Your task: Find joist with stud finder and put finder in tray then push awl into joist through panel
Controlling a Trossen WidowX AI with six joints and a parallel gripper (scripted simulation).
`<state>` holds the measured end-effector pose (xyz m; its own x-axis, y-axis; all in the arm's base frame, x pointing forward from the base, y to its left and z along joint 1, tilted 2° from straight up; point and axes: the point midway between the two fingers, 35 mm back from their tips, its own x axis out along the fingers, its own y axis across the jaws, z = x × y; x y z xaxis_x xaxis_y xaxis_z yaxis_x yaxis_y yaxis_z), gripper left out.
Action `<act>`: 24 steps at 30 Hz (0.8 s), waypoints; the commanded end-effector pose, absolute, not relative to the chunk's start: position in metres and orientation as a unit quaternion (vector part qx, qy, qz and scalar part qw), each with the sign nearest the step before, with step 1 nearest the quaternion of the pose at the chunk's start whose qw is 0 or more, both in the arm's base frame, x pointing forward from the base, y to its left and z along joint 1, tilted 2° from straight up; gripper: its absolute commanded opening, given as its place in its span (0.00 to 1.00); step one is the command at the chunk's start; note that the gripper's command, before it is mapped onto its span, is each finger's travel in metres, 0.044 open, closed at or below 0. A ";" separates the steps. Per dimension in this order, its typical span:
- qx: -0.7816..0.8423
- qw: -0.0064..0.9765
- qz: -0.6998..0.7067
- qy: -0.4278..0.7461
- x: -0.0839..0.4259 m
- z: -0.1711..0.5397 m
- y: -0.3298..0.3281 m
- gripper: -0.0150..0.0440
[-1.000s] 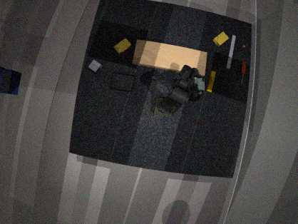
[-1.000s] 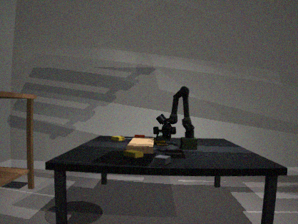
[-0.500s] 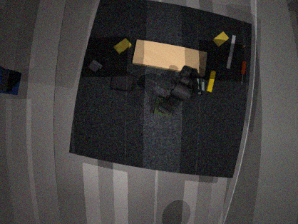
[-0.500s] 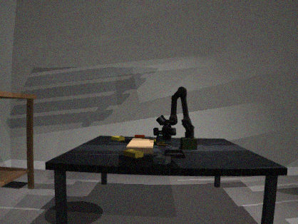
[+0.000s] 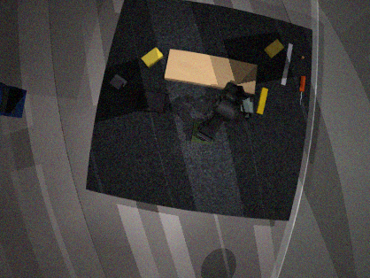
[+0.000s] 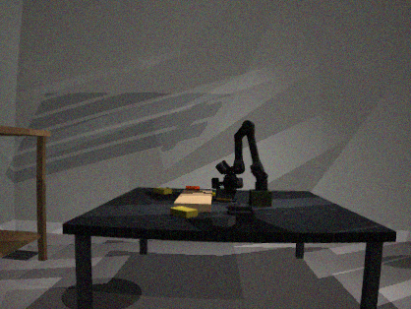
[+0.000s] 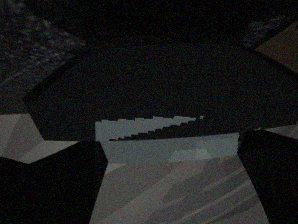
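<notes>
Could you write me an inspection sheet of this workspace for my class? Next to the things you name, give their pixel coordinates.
Surface: dark tabletop (image 5: 150,181) (image 6: 147,221), crossed by shadows.
Job's things: wooden panel (image 5: 195,66) (image 6: 194,199); orange-handled awl (image 5: 303,84) (image 6: 192,187) lying flat; dark tray (image 5: 156,102) (image 6: 240,210), dimly seen.
Clutter: two yellow blocks (image 5: 152,57) (image 5: 274,48) (image 6: 184,212) (image 6: 162,191), grey block (image 5: 118,81), white strip (image 5: 287,64), yellow bar (image 5: 262,101).
Gripper: pincer (image 5: 247,106) (image 6: 215,184) (image 7: 172,133) shut on a pale grey object (image 5: 248,105) (image 7: 170,150), probably the stud finder.
Cables: nothing seen.
Surroundings: wooden furniture (image 6: 41,197) beside the table; blue item (image 5: 18,111), unidentified.

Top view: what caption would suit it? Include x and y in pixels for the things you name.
A black robot arm (image 5: 227,106) grips a pale grey block (image 5: 247,105) beside a light wooden board (image 5: 195,67).
</notes>
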<state>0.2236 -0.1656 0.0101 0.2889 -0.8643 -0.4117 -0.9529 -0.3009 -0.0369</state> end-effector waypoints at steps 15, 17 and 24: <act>-0.791 0.139 0.159 0.575 0.223 0.005 -0.162 0.90; -0.791 0.139 0.159 0.575 0.222 0.005 -0.162 0.90; -0.791 0.139 0.159 0.575 0.222 0.005 -0.162 0.90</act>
